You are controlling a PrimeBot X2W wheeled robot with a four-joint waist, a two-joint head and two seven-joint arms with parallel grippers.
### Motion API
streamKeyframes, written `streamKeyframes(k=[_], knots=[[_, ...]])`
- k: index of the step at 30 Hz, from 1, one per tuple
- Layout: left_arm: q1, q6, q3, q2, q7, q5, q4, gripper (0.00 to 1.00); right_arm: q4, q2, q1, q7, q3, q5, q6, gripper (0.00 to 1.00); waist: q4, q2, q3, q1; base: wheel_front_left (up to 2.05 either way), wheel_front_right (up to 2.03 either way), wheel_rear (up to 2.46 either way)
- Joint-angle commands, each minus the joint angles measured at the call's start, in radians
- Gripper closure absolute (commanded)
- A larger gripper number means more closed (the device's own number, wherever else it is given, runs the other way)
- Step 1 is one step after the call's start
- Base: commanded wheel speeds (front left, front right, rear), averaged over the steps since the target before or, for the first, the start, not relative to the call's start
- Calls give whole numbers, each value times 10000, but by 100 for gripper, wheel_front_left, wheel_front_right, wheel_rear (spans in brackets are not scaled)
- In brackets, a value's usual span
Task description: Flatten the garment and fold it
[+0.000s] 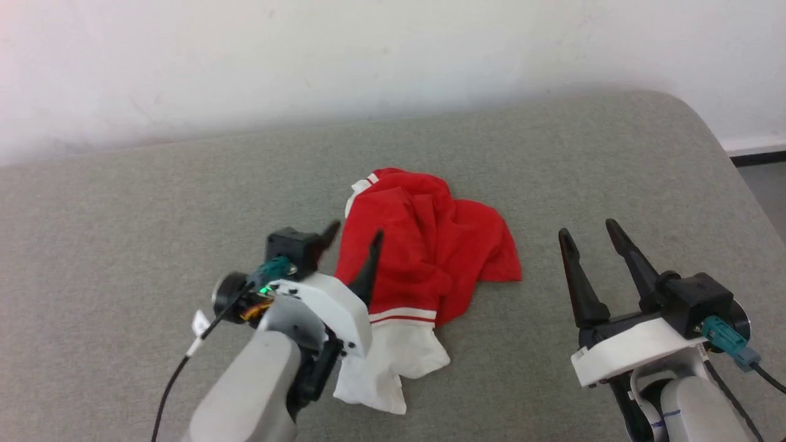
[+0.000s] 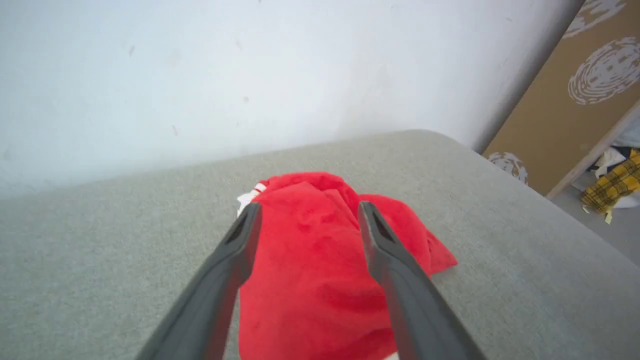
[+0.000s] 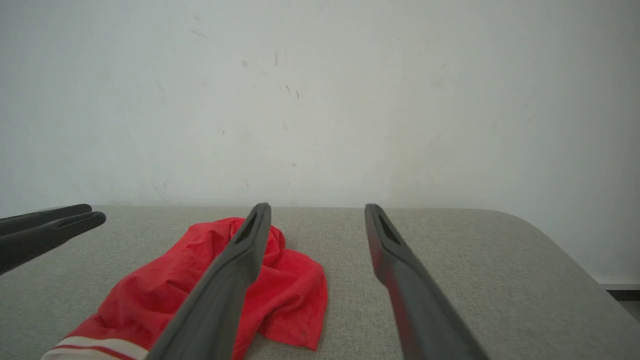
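The garment (image 1: 430,245) lies bunched at the middle of the surface (image 1: 184,215). Your left hand (image 1: 356,232) hangs spread and empty over its 9 o'clock edge, likely seeking a corner to pull flat. Your right hand (image 1: 587,230), open too, stands clear at 3 o'clock.

Red-and-white garment (image 1: 430,245), grey table (image 1: 123,215)

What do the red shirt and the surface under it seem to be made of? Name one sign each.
The garment: soft matte cloth, perhaps cotton; limp crumpled folds. The surface: grey woven fabric cover, matte; fine weave grain shows.
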Motion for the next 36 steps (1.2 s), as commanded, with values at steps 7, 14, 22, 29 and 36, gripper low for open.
streamKeyframes(k=[7, 14, 22, 29, 36], knots=[[1048, 95, -163, 736, -1625, 792, -1620, 0, -251, 26, 272, 96, -111, -63, -19, 0, 371, -1, -142, 0, 0, 0, 0], [1523, -455, -1436, 1016, -715, 1316, -2128, 0, -279, 26, 264, 73, -165, -8, -19, 0, 497, -1, -20, 0, 0, 0, 0], [1066, -1181, -2852, 656, 1336, 1589, -1030, 0, -181, 26, 115, -51, 6, 147, -19, 0, 320, -1, 175, 0, 0, 0, 0], [406, -882, -3021, 277, 2780, 1648, 119, 0, -54, 26, -21, -160, 162, 243, -19, 0, -37, -1, 392, 0, 0, 0, 0], [225, -803, -2949, 180, 4175, 1213, 710, 98, 112, 26, -89, -277, 187, 323, -19, 0, -289, -1, 537, 0, 0, 0, 0]])
